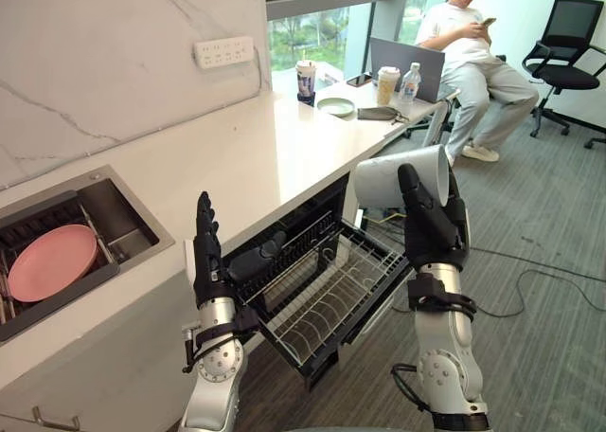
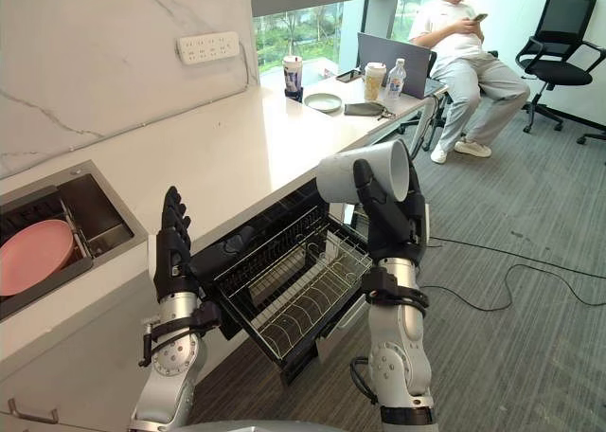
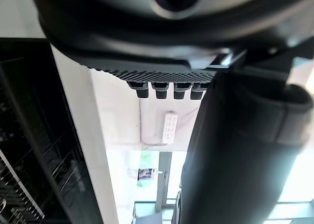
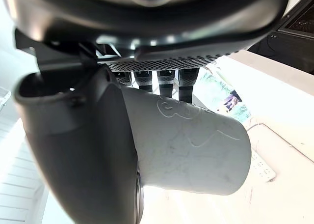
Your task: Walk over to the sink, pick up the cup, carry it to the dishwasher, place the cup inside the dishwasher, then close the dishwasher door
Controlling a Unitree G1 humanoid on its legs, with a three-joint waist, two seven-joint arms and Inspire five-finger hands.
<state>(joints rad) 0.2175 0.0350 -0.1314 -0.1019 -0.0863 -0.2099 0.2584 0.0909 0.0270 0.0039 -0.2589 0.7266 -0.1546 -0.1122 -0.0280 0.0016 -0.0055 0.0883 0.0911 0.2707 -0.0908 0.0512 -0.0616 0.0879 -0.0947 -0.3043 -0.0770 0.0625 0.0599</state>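
My right hand [image 1: 431, 225] is shut on a pale grey cup [image 1: 388, 179], held on its side above the right end of the pulled-out dishwasher rack [image 1: 327, 295]. In the right wrist view the cup [image 4: 196, 145] lies between the thumb and the fingers [image 4: 162, 79]. The dishwasher door [image 1: 312, 361] hangs open under the white counter [image 1: 256, 157]. My left hand [image 1: 206, 252] stands upright with straight fingers at the counter's front edge, left of the rack, holding nothing. The sink [image 1: 118, 219] is set in the counter at the left.
A pink plate [image 1: 52, 260] lies in the sink. At the counter's far end stand cups, a bottle [image 1: 409, 83], a small plate and a laptop [image 1: 407, 67]. A person [image 1: 473, 58] sits there on a chair, beside an office chair [image 1: 568, 53]. Grey carpet lies to the right.
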